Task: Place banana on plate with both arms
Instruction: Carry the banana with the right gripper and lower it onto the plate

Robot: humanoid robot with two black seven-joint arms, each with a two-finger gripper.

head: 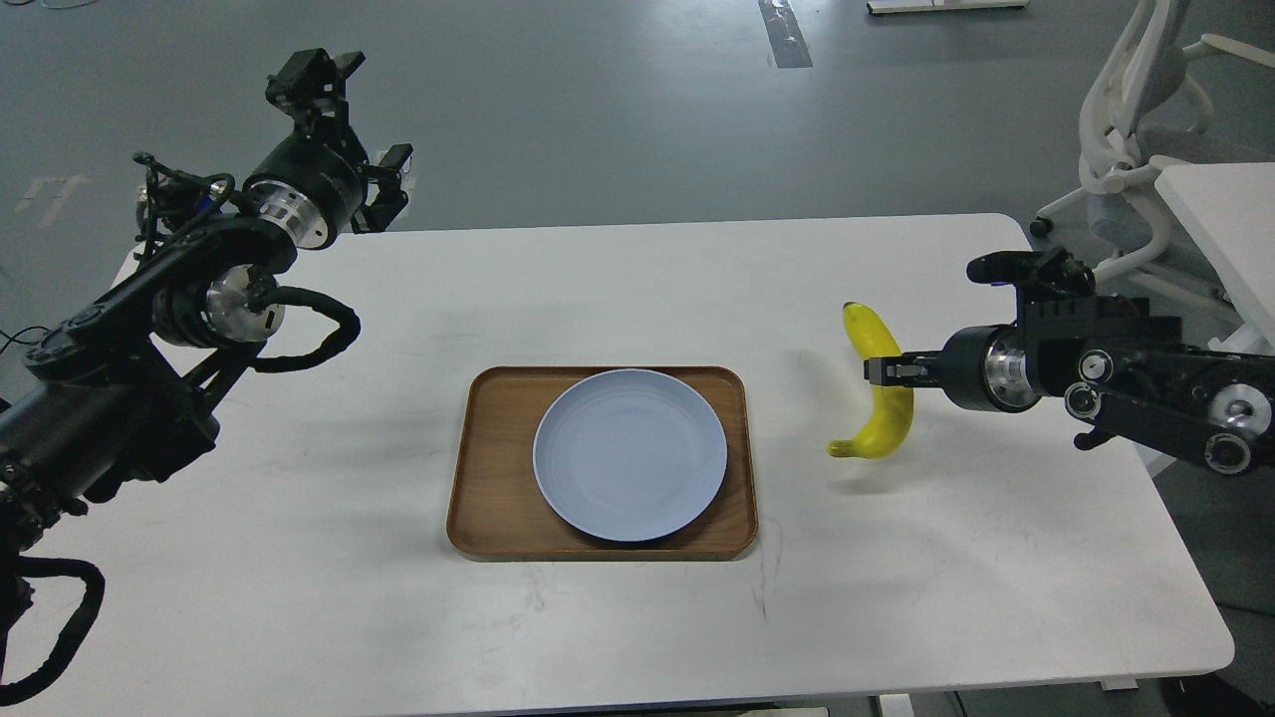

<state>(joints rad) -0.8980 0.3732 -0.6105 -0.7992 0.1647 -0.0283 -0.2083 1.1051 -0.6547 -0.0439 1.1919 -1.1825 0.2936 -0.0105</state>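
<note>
Head view: 1 banana (881, 398), 1 plate (630, 454)

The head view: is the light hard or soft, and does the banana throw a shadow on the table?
In the head view the light is soft and even, with no strong glare on the plate; the banana, held by the right gripper, leaves only a faint, blurred shadow on the white table below it; the picture is sharp throughout.
</note>
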